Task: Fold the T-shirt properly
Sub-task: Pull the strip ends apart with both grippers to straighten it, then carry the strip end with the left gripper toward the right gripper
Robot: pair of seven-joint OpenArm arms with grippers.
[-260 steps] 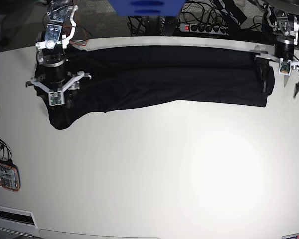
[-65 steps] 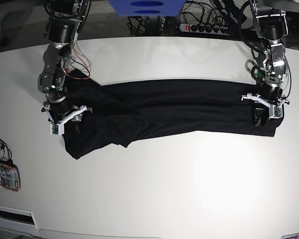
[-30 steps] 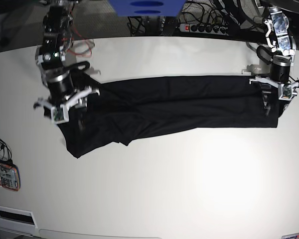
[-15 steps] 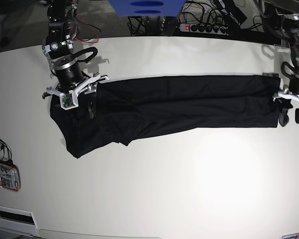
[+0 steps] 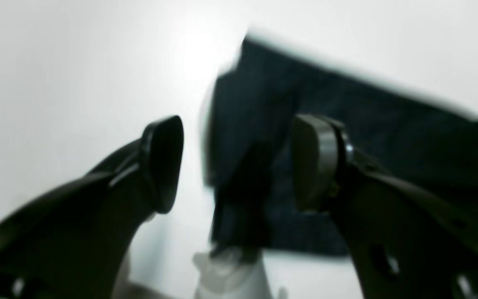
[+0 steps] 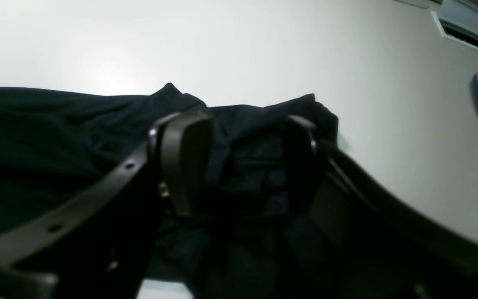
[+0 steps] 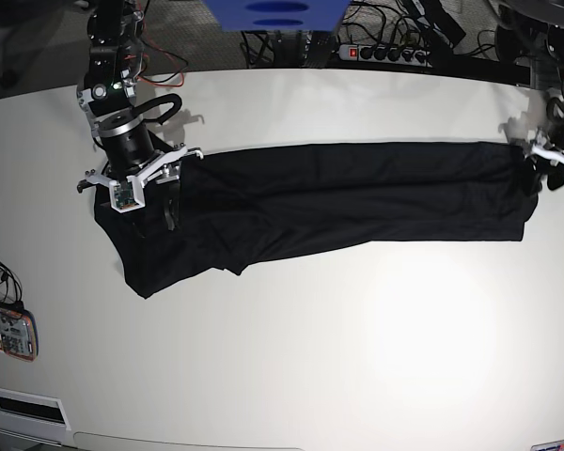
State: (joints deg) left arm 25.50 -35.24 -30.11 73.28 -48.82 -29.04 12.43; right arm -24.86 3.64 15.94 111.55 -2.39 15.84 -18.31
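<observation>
White counter (image 7: 357,357) carries the T-shirt (image 7: 329,197), a long black band along the far edge, lumpier twd one end. Right claw (image 6: 239,166) w/ jaws apart over that bunched end, nothing gripped. Left claw (image 5: 235,162) apart, empty, at opp. end.

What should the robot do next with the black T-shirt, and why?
Probably bring the left gripper in over its own end of the T-shirt and close it there. That end lies flat on the table, and the open gripper hangs close to it. The right gripper is open too, at the rumpled end, and can stay still for now.
</observation>
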